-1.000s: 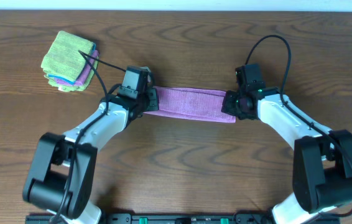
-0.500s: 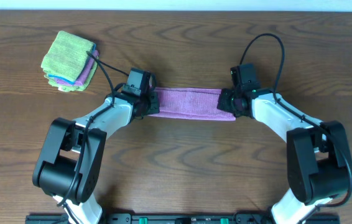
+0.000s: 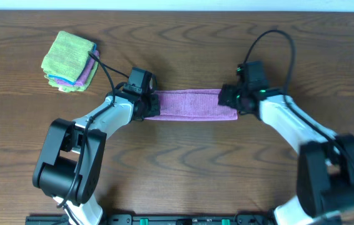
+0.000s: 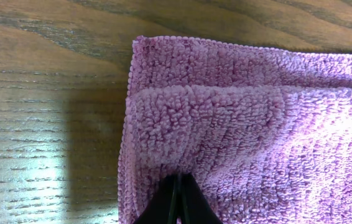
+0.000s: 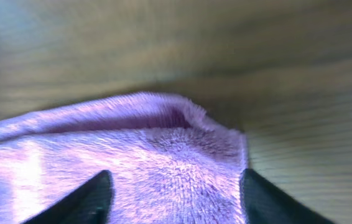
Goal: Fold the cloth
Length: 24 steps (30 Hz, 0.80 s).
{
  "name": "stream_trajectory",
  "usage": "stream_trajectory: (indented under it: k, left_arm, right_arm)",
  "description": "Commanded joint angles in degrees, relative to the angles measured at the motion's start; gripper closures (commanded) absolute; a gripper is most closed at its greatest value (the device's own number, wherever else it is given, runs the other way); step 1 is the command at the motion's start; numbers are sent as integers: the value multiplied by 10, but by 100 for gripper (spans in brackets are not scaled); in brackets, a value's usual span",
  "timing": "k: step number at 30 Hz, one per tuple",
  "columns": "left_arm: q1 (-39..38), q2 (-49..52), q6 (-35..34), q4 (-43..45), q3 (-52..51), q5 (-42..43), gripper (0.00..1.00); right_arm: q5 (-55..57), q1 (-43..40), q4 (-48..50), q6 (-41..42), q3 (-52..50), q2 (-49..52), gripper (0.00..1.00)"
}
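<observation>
The purple cloth (image 3: 192, 104) lies at the centre of the desk (image 3: 183, 169), folded into a long narrow strip running left to right, with one arm at each end. It has not moved since half a second ago; its right end is in the same spot.

The left arm (image 3: 111, 115) has not changed in that half second either. In the left wrist view the left jaws are clenched at the bottom edge of the frame, pinching the upper layer of the cloth (image 4: 257, 137) just in from its left end. A lower layer shows above and to the left of that fold.

The right arm (image 3: 289, 119) is what differs. It is smeared with motion in the overhead view, and its wrist and elbow sit a little further right in the frame than before, the wrist higher and the elbow lower. The right jaws are released. In the blurred right wrist view the two fingers (image 5: 92, 196) stand wide apart at the bottom corners, with the corner of the cloth (image 5: 138, 168) lying between them.

A stack of folded cloths (image 3: 69, 53), green on top, is still at the upper left, well apart from the strip.
</observation>
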Motion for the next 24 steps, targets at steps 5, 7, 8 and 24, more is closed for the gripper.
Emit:
stream_trajectory:
  k: [5, 7, 8, 24]
  left_arm:
    - [0, 28, -7, -30, -28, -4, 94]
    - [0, 28, -7, -28, -28, -4, 94]
    - [0, 28, -7, -27, -28, -4, 94]
    - [0, 28, -7, -16, -28, -2, 94]
  right_arm:
    - [-204, -140, -29, -131, 6, -102, 22]
    - [-273, -171, -29, -163, -5, -84, 21]
    - [-294, -182, -28, -173, -12, -65, 20]
    - [-391, -160, 30, -194, -16, 162, 23]
